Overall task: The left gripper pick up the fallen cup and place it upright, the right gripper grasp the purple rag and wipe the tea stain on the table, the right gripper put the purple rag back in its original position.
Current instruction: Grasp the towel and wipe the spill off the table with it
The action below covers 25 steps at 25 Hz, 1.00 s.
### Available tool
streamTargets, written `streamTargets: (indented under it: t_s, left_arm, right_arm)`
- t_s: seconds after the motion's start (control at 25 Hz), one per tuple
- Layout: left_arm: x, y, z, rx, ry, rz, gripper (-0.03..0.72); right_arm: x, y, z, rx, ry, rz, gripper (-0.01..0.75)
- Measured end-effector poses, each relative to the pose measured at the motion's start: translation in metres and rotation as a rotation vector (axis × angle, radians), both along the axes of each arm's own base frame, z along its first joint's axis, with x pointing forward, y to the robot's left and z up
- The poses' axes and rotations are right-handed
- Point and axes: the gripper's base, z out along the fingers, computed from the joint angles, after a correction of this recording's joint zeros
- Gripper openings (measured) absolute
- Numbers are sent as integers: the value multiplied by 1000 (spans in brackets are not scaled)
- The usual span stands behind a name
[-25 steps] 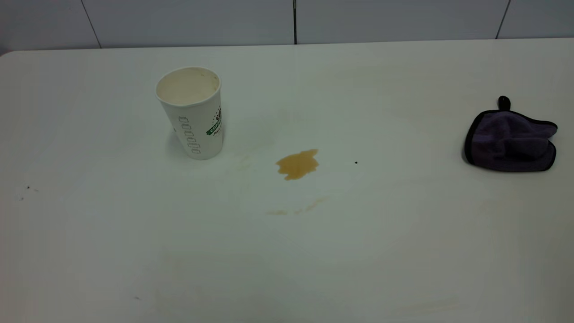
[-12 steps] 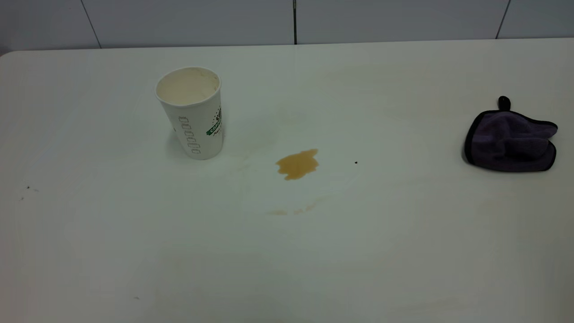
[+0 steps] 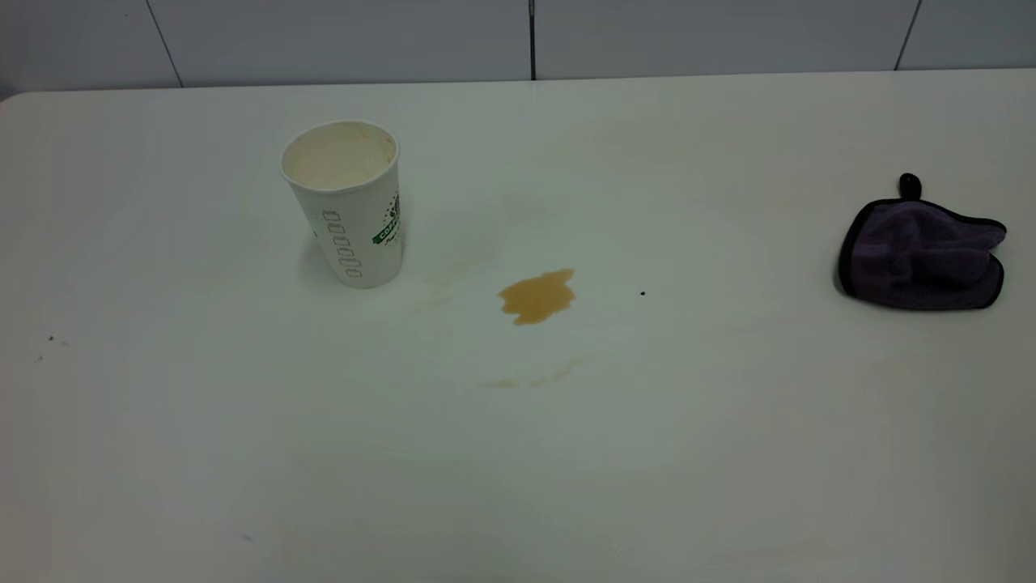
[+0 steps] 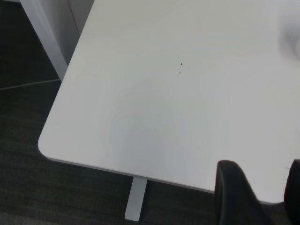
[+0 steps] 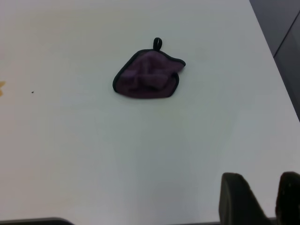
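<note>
Cup upright at 10 o'clock, done. Stain unwiped, rag at 3 o'clock untouched. Left gripper and right gripper empty, slightly open

One cup is counted | one purple rag is counted | one tea stain is counted, two fainter smears seen beside it | one table is counted | two grippers are counted: left gripper, right gripper
</note>
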Motion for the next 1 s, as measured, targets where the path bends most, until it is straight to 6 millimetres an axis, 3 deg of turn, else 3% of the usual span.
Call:
streamTargets:
  t_s: [1.0]
  left_arm:
    - [0, -1, 0, -2, -2, -36, 313]
  right_arm:
    - [0, 0, 0, 0, 0, 0, 239]
